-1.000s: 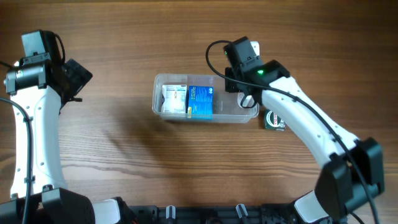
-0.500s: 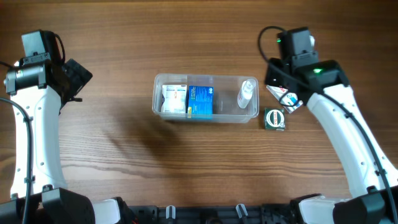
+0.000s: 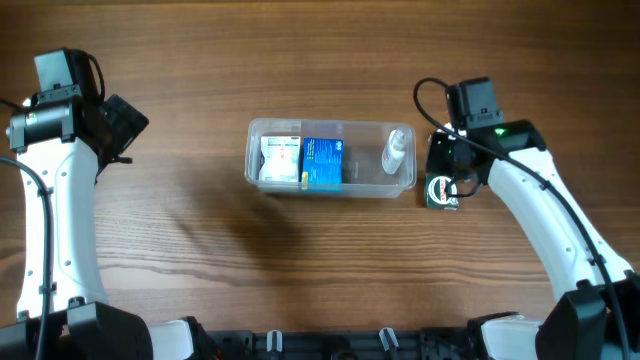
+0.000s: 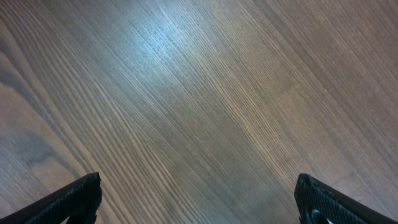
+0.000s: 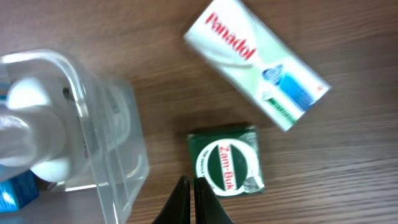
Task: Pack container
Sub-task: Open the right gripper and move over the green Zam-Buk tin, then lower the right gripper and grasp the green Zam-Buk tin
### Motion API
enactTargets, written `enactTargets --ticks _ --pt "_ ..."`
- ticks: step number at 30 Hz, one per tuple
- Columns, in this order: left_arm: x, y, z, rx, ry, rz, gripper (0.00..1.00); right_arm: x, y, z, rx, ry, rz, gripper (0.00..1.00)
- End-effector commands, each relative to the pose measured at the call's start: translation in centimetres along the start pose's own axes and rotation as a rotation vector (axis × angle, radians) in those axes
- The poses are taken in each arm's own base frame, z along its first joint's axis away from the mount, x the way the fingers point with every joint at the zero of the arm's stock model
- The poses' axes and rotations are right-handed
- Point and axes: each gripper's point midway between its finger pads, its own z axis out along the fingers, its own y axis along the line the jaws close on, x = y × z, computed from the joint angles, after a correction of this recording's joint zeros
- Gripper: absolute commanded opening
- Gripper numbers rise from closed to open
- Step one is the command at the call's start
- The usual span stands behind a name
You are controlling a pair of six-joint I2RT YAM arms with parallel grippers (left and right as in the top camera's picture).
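Note:
The container [image 3: 362,165], a clear rectangular tub, sits mid-table holding a white box [image 3: 280,158], a blue box [image 3: 322,163] and a small clear bottle [image 3: 396,151] at its right end. My right gripper [image 3: 440,172] hovers just right of the tub, over the table. In the right wrist view the right gripper [image 5: 191,199] is shut on nothing, beside a green Zam-Buk box [image 5: 226,160]. The tub's corner [image 5: 115,134] is to its left. My left gripper [image 3: 125,125] hangs far left; its left wrist view shows the left gripper [image 4: 199,205] open over bare wood.
A white Panadol box [image 5: 256,62] lies on the table beyond the Zam-Buk box [image 3: 441,192], to the right of the tub. The table is dark wood.
My right gripper pulled away from the tub's right end, leaving the bottle inside. It then moved over the two loose boxes and its jaws shut. The left arm stayed still.

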Motion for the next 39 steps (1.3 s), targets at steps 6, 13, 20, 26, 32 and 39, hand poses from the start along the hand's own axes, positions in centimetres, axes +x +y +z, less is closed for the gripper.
enactTargets --ticks 6,13,20,26,32,39 --pt "-0.5 0.0 -0.7 0.015 -0.019 -0.009 1.0 1.4 1.6 1.8 -0.114 0.017 0.005 0.04" --pt "-0.5 0.0 -0.7 0.015 -0.019 -0.009 1.0 1.0 3.6 2.4 -0.226 -0.014 -0.003 0.04" --pt "-0.5 0.0 -0.7 0.015 -0.019 -0.009 1.0 0.3 5.4 1.9 -0.329 -0.045 -0.086 0.04" --pt "-0.5 0.0 -0.7 0.015 -0.019 -0.009 1.0 -0.2 6.4 1.5 -0.379 -0.073 -0.135 0.04" --pt "-0.5 0.0 -0.7 0.015 -0.019 -0.009 1.0 -0.8 4.2 2.2 -0.247 -0.106 -0.16 0.08" --pt "-0.5 0.0 -0.7 0.015 -0.019 -0.009 1.0 1.3 1.1 2.8 -0.088 -0.024 -0.234 0.76"
